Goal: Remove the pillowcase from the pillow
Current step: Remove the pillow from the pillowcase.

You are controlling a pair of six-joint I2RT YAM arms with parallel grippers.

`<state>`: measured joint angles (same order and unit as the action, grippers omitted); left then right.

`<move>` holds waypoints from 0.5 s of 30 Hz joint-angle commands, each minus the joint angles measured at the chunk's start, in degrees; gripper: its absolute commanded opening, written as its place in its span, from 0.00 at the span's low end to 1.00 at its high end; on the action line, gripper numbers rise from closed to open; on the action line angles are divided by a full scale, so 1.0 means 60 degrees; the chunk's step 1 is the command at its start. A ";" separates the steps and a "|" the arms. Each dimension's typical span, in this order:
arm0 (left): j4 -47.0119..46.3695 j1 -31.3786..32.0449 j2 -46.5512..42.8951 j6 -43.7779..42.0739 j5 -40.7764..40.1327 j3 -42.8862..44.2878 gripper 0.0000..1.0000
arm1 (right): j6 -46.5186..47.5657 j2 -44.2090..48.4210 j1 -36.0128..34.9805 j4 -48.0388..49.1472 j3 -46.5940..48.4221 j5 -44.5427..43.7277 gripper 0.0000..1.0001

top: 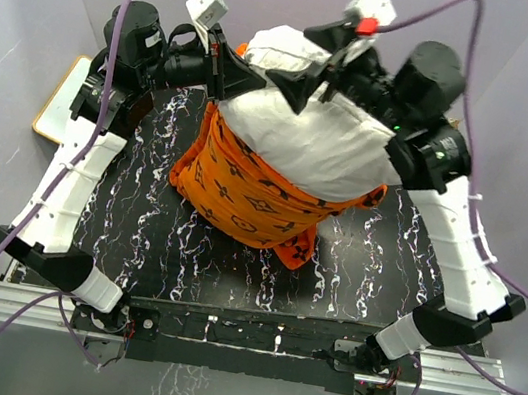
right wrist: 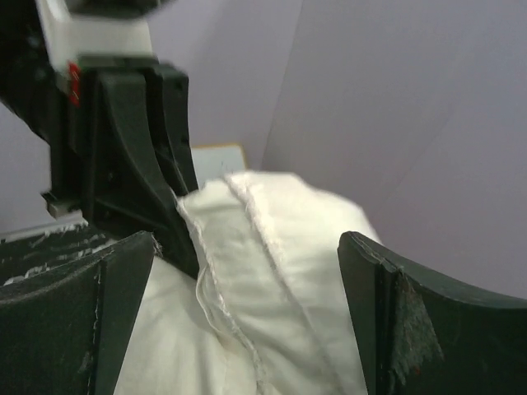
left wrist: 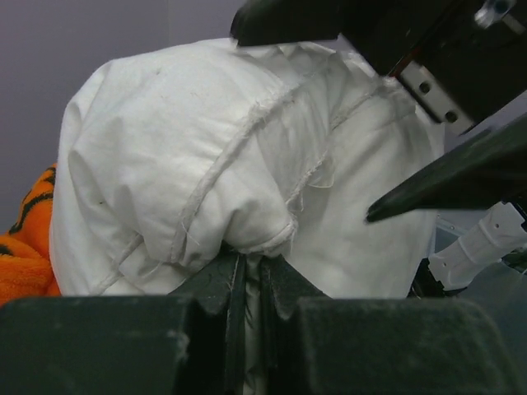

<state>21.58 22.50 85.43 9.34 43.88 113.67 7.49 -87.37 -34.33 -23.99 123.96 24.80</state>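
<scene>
Nearest the left wrist lens, black fingers point(left wrist: 212, 288) of left gripper point(left wrist: 249, 280) pressed together, pinching a stitched fold of the pillow point(left wrist: 189, 140). Behind them, plump white fabric filling most of the frame, creased along two seams. At the lower left edge, a sliver of orange pillowcase point(left wrist: 20, 255) with dark print, lying against the pillow's side. Across the top and right, two dark fingers of right gripper point(left wrist: 305, 123) spread wide, one above the pillow's upper end and one beside it.

From the right wrist, own fingers at the two lower corners, well apart, clamping nothing. Between them, the pillow's seamed edge, running up the middle of the frame; cannot tell whether either pad touches it. Just beyond, left gripper gripping that same edge from the opposite side.

From above, both arms reaching in from the near edge and meeting over the far half of the black marbled table point(top: 137, 227). Pillow at centre, far end bare and white, caught on the left by the closed left gripper and straddled by the open right one. Pillowcase bunched around the pillow's near end only, orange folds resting on the table. At the table's far left edge, a small white board point(top: 61, 108) with a wood rim, well apart from both.
</scene>
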 commanded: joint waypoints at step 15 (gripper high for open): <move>0.1599 -0.0003 -0.0441 -0.0851 -0.0615 0.1062 0.61 | 0.2006 -0.0058 -0.0277 -0.1330 -0.3730 -0.1591 0.69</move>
<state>27.53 22.87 84.97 5.28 41.43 115.33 17.63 -85.06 -36.51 -23.62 106.74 20.49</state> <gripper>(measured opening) 0.228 0.857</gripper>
